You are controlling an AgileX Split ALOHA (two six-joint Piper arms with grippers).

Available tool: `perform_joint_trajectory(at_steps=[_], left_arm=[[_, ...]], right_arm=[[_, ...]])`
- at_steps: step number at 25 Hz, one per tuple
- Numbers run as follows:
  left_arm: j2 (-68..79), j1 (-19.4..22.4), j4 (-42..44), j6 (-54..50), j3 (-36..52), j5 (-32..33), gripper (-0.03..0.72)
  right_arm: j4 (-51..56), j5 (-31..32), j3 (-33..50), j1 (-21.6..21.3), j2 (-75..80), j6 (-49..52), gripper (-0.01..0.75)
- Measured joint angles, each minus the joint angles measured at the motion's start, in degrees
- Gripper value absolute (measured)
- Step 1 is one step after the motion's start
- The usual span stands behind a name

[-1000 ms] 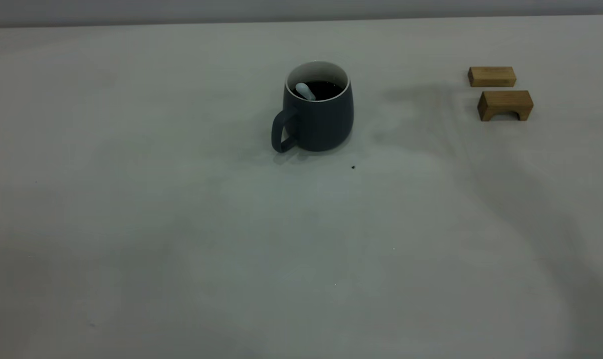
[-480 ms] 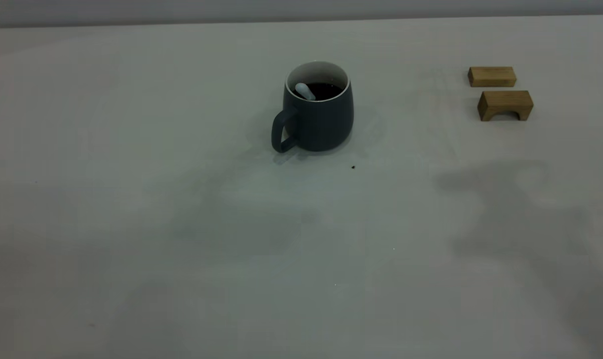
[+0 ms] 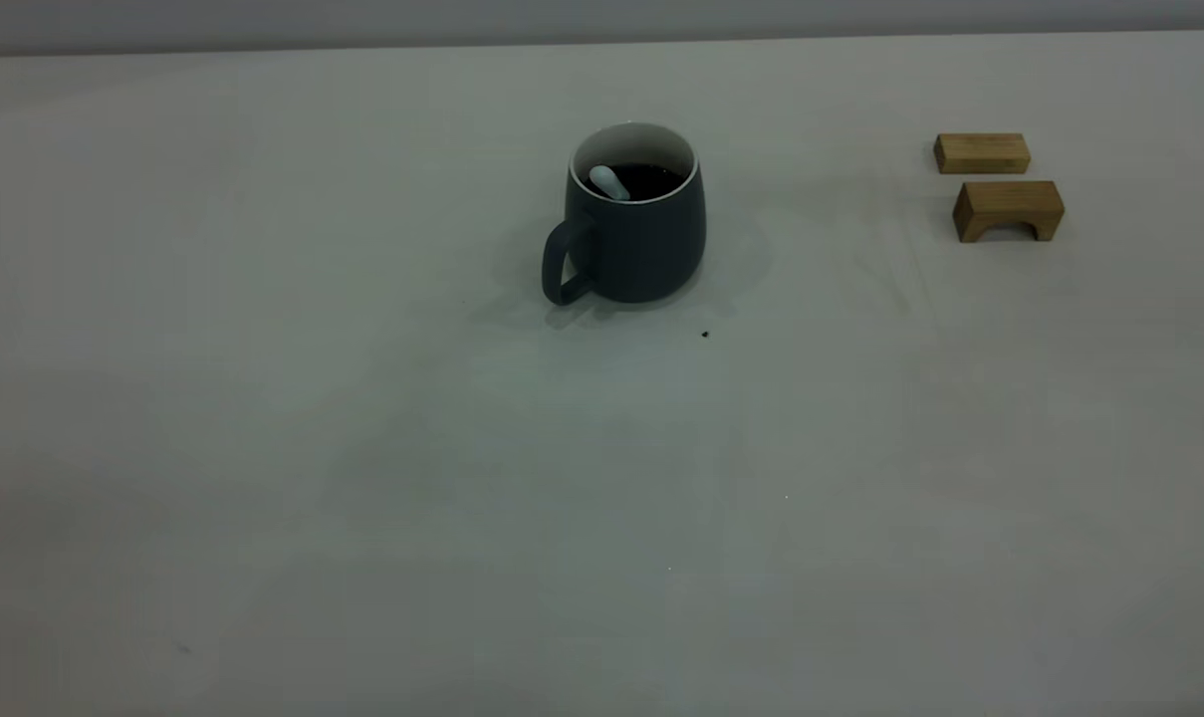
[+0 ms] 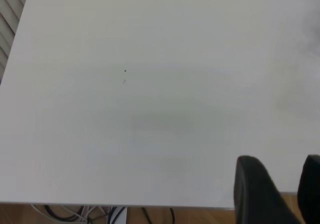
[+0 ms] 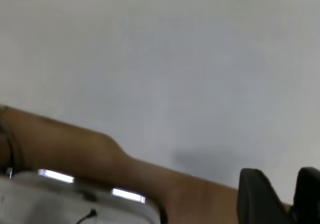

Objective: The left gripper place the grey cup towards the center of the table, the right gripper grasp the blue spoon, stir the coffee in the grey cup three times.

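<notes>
The grey cup (image 3: 633,239) stands upright near the middle of the table (image 3: 602,478), its handle toward the near left. Dark coffee (image 3: 653,179) fills it. The blue spoon (image 3: 609,182) rests inside, only its pale handle end showing against the left inner wall. No arm appears in the exterior view. In the left wrist view my left gripper (image 4: 282,166) hangs over bare table by an edge, fingers apart with nothing between them. My right gripper (image 5: 281,176) hovers over another table edge, also with a gap between its fingers and nothing held.
Two wooden blocks sit at the far right, a flat one (image 3: 982,152) and an arched one (image 3: 1008,209) just in front of it. A tiny dark speck (image 3: 705,334) lies in front of the cup. Beyond the table edges are a wood floor (image 5: 75,144) and cables (image 4: 100,214).
The arm's shadow on the right of the table slid toward the near right and is now gone. The cup, spoon and blocks have not moved.
</notes>
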Motion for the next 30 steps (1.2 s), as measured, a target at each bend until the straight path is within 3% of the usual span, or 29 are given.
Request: perform_joint_trajectory(at_steps=[8,12,17,30], left_arm=[[0.0,0.0,0.0,0.0,0.0,0.0,0.287],[0.0,0.0,0.0,0.0,0.0,0.0,0.287],[0.0,0.0,0.0,0.0,0.0,0.0,0.287],[0.0,0.0,0.0,0.0,0.0,0.0,0.287]], right_arm=[[0.12,0.0,10.66,-7.86,-17.96,-0.35,0.231],[1.59,-0.17,13.44,-11.3,-22.35,-5.27,0.232],[5.89,-5.2,17.78,-15.0,-25.7,-8.5,0.236],[6.88,-5.86,19.73,-15.39,-32.19,-8.86,0.237]])
